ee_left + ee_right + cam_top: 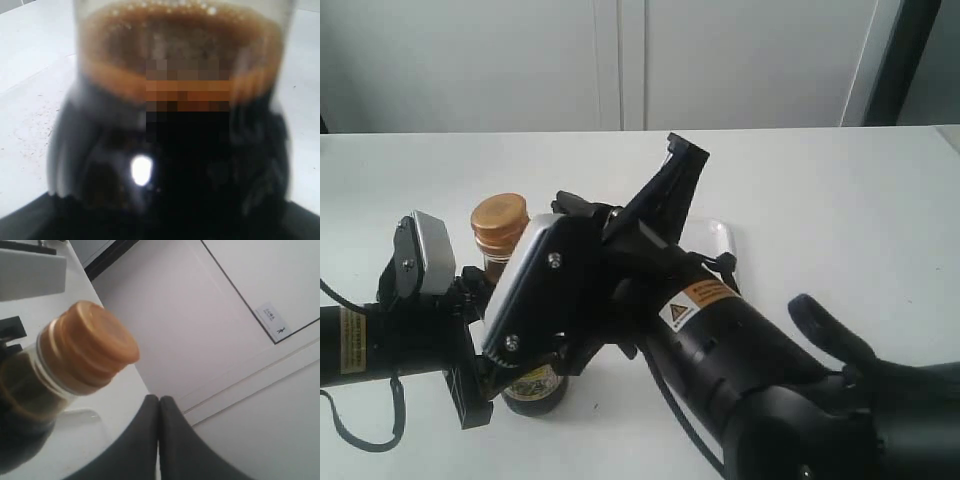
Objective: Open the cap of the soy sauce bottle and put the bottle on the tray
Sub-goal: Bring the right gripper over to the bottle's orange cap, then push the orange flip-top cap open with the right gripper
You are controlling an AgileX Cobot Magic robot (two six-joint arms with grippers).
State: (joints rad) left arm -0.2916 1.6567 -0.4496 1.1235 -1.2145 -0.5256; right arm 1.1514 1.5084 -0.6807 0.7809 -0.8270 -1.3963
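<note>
Right now you are working the first step: the cap (500,222) is sitting closed on the soy sauce bottle (532,385), and the bottle is standing on the white table (820,190), not yet on the tray (720,236).

Your left gripper (470,340) is sitting against the bottle's body from the side, and the left wrist view is filled with blurred glass, so it appears to be holding the bottle; the fingers themselves are hidden, so I cannot tell for certain whether they are clamped.

Your right gripper (159,435) is hovering just beside the cap with its two dark fingers pressed together, gripping nothing. The tray is lying behind the bottle, mostly hidden by your right arm (740,350), with only a rounded corner peeking out.

My judgement is that the next move is calling for the closed fingertips to catch under the lip of the cap and lever it up on its hinge while the left arm is bracing the bottle.

The cap is copper-orange plastic, round and stepped in rings, with a smooth flat top. The bottle is clear glass with a narrow neck, holding dark brown liquid with froth at the surface. The table is matte and plain.
</note>
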